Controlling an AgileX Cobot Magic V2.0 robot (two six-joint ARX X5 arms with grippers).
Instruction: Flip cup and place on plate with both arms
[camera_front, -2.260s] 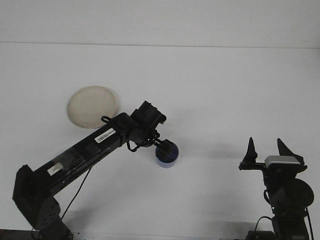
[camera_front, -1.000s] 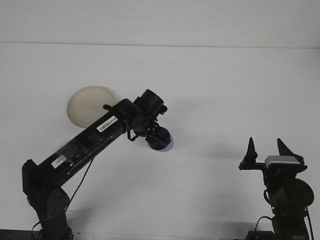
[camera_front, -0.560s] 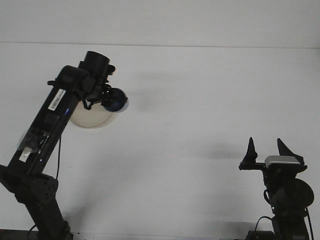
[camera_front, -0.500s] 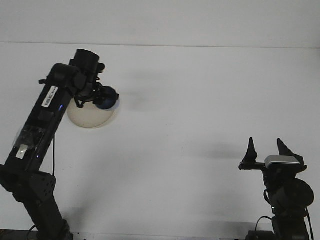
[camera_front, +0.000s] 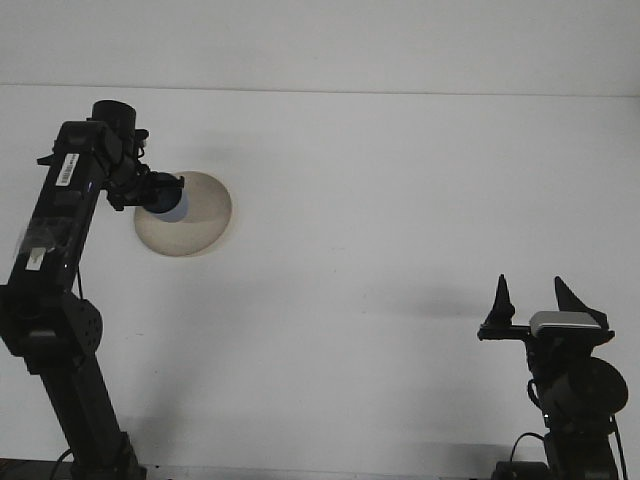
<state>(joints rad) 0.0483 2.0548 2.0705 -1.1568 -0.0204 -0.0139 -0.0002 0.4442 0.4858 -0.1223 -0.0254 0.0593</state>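
Placing step: left gripper (camera_front: 152, 193) clenched on cup (camera_front: 165, 201) over plate (camera_front: 200, 215). Next: lower, let go. Right gripper (camera_front: 529, 297) spread wide, idle.

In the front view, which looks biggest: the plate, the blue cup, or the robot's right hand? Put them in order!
1. The right hand looks biggest.
2. The plate comes next, though the hand sits closer to the camera, which inflates it.
3. The blue cup, held by the left hand, looks smallest.
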